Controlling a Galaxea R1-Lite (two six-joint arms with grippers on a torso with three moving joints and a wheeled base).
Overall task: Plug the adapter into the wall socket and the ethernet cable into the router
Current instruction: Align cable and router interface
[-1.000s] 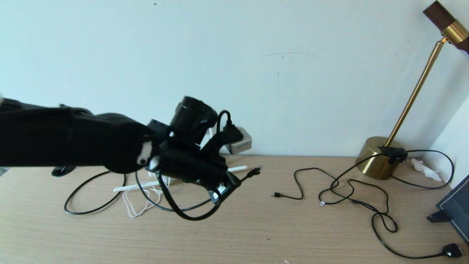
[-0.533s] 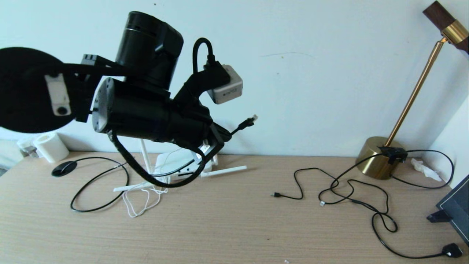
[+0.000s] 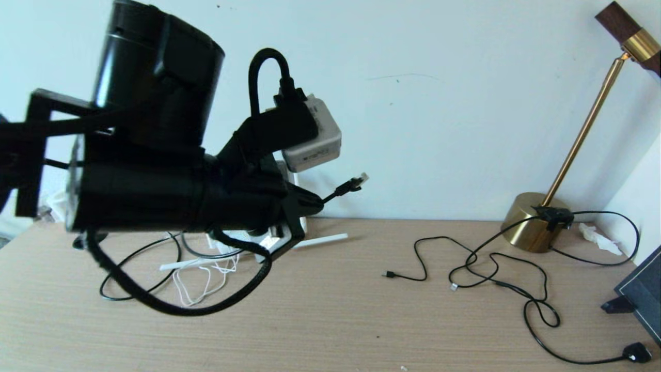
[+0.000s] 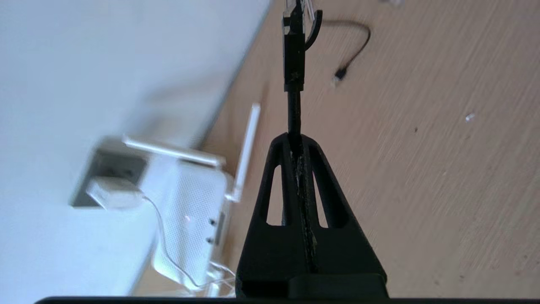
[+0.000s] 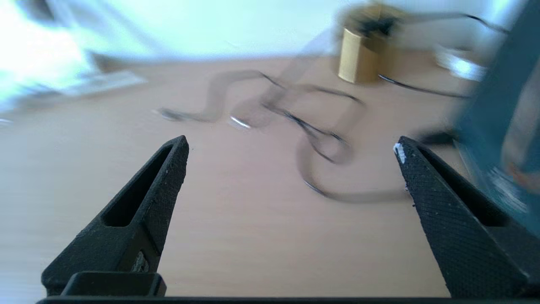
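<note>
The left gripper point(image 4: 295, 139) is clamped tight on the ethernet cable point(image 4: 294, 59) just behind its clear-clip plug, held in the air above the desk point(image 3: 361, 320) and to one side of the router point(image 4: 187, 211); the adapter point(image 4: 114, 192) already sits in the wall socket point(image 4: 112, 166). To finish well, the plug should be aligned squarely with a dark port on the router's edge, clip correctly oriented, and pressed straight home. The right gripper point(image 5: 291, 147) hovers low over the desk, jaws spread wide and empty; no containers are in view.
</note>
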